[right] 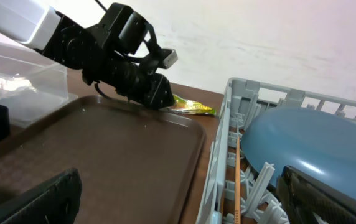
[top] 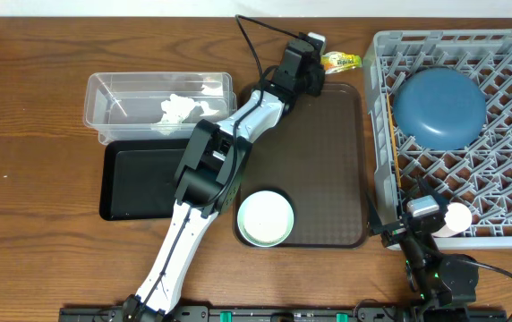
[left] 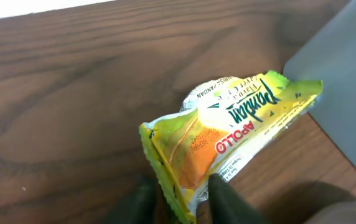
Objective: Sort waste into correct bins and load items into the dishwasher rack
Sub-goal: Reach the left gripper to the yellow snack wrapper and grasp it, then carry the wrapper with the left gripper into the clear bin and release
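My left gripper [top: 317, 52] reaches to the table's far edge, and its fingers [left: 184, 202] are closed on the left end of the yellow-green-orange snack wrapper [left: 228, 124]. The wrapper [top: 341, 61] lies behind the brown tray's back right corner, left of the grey dishwasher rack [top: 381, 134]. A large blue bowl [top: 439, 107] sits upside down in the rack, and a wooden chopstick [right: 236, 180] lies along the rack's left side. A crumpled white tissue [top: 180, 109] is in the clear tub [top: 104, 94]. The black tray [top: 135, 179] is in front of the tub. My right gripper [right: 184, 199] is open and empty at the rack's front left corner.
A flat brown serving tray [top: 328, 152] lies in the middle of the table, with a pale mint bowl [top: 266, 217] on its front left corner. A small white round item [top: 458, 217] rests at the rack's front edge. My left arm crosses above the tub, the black tray and the brown tray.
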Tool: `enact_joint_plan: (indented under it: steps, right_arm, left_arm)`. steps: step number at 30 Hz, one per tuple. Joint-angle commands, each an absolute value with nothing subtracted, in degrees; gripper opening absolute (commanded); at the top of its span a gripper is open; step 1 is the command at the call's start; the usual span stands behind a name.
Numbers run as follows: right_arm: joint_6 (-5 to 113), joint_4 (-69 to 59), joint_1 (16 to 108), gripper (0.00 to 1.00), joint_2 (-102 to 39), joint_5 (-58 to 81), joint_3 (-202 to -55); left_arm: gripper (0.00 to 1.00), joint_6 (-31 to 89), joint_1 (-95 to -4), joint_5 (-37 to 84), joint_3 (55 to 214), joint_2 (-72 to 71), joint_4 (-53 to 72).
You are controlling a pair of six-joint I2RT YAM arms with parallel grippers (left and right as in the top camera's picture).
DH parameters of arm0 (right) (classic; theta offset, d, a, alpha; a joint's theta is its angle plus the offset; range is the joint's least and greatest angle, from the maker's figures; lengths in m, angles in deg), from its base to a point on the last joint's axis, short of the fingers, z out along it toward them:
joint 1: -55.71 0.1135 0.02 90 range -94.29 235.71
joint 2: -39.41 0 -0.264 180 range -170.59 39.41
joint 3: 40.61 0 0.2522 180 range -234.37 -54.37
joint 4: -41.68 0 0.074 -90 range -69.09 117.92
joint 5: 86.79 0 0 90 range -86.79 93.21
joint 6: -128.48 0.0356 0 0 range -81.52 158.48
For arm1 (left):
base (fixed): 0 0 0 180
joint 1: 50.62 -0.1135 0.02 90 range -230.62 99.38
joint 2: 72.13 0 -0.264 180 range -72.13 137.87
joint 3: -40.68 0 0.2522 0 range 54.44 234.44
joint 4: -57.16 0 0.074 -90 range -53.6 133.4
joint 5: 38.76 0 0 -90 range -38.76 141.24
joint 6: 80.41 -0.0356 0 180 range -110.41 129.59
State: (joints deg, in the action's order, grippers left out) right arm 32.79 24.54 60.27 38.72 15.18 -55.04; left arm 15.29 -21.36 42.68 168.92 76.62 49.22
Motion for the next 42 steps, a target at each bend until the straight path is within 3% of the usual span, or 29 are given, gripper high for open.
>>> enact_joint_plan:
  steps: [1, 2, 3, 18, 29, 38, 42]
  right_arm:
    - [32.19, 24.52, 59.57, 0.99, 39.09, 15.22, -54.8]
    - [32.19, 24.52, 59.57, 0.99, 39.09, 15.22, -54.8]
    - [32.19, 24.52, 59.57, 0.99, 39.09, 15.22, -54.8]
    - [32.19, 24.52, 59.57, 0.99, 39.09, 15.22, -54.8]
    - [32.19, 24.52, 59.57, 0.99, 39.09, 15.22, -54.8]
    - [32.19, 24.52, 59.57, 0.99, 39.09, 15.22, -54.8]
    - [32.19, 24.52, 59.57, 0.99, 39.09, 15.22, -54.8]
  left_arm:
    - [0.19, 14.76, -21.6, 42.9, 170.18, 77.82, 49.29]
    - [0.08, 14.78, -21.67, 42.7, 170.21, 77.71, 49.26]
    - [0.06, 14.83, -21.71, 42.72, 170.21, 77.41, 48.96]
    - [0.06, 17.84, -25.06, 45.24, 170.25, 61.93, 29.68]
    - [0.06, 27.35, -26.59, 62.48, 170.23, 42.35, -6.71]
    - [0.06, 31.37, -35.61, 62.46, 170.14, 33.15, -25.62]
    - [0.06, 31.26, -39.94, 61.17, 165.94, 33.98, -25.01]
